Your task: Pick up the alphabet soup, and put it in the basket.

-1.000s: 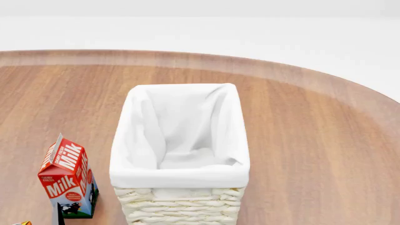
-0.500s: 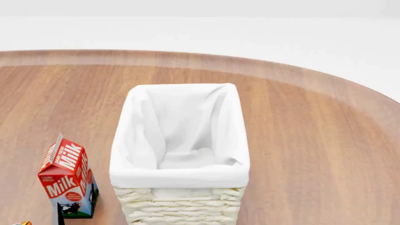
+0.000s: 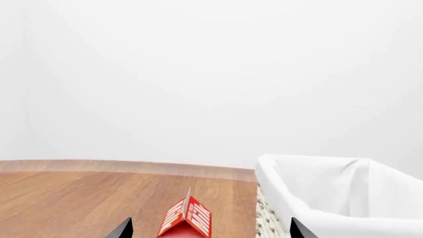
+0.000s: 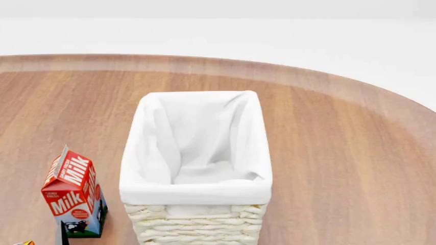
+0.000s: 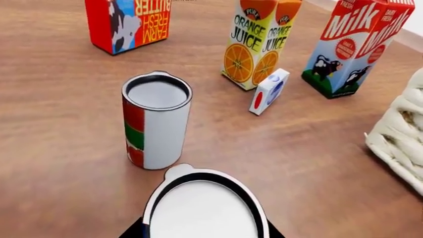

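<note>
Tabletop cans only wrist-visible.

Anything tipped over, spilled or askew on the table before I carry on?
Nothing stands out. The milk carton, orange juice carton, butter carton and red-and-green can all stand upright. The basket sits square and empty, and the small white box stands on edge.

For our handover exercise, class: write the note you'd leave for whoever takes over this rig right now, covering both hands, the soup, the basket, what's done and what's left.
Left hand: open, empty, facing the milk carton beside the basket.
Right hand: fingers flank a can, probably the alphabet soup; only its silver-white top shows, and the grip is unclear.
Red-and-green can close by: not the target.
Basket: empty.
Done: nothing delivered.
Left: confirm grasp, lift, place soup in basket.
</note>
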Tool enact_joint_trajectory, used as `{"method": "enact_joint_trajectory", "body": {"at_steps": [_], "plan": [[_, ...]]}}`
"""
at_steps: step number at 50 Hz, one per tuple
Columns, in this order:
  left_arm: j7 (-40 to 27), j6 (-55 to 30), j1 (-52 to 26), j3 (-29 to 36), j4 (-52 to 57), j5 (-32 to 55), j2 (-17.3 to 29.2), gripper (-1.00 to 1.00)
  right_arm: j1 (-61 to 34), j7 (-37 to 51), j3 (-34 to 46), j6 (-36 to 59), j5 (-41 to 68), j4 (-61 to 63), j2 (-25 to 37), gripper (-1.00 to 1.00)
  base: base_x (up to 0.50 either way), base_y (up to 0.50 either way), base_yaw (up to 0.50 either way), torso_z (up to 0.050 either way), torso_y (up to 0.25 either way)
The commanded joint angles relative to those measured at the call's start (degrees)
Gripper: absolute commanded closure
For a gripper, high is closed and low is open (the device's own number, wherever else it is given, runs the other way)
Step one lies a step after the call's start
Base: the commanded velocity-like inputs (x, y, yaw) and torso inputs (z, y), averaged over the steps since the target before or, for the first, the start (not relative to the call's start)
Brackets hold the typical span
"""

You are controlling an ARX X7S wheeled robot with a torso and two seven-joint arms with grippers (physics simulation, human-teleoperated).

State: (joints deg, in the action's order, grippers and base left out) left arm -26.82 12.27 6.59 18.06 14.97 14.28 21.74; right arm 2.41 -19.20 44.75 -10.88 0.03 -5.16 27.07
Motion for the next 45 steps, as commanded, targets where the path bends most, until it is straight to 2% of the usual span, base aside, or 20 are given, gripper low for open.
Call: {"method": "enact_joint_trajectory", "body": {"at_steps": [1,12,20,30,45], "plan": [[-0.2,0.0,0.1,0.0,0.2,0.0,0.1,-1.00,-0.5,-0.6,0.7,0.1,-0.5,-2.1,-0.8,1.00,0.00,0.00,0.00,0.000,0.000],[-0.4,0.0,0.1,0.1,0.3,0.1,0.2,-1.00,-0.5,1.2,-0.8,-0.1,0.8,-0.8,-1.2,1.00,0.00,0.00,0.00,0.000,0.000],[-0.4,0.1,-0.2,0.2,-0.2,0.0,0.2,-1.00,1.6,4.0,-3.3,-1.0,2.5,5.3,0.4,1.00,0.00,0.00,0.00,0.000,0.000],[-0.4,0.3,-0.4,0.4,-0.5,0.0,0.2,-1.00,7.7,8.1,-7.5,-6.3,6.5,17.3,5.3,1.00,0.00,0.00,0.00,0.000,0.000],[-0.7,0.1,-0.1,0.6,0.1,-0.1,0.4,-1.00,10.1,8.8,-10.8,-13.8,12.3,20.2,7.5,1.00,0.00,0.00,0.00,0.000,0.000]]}}
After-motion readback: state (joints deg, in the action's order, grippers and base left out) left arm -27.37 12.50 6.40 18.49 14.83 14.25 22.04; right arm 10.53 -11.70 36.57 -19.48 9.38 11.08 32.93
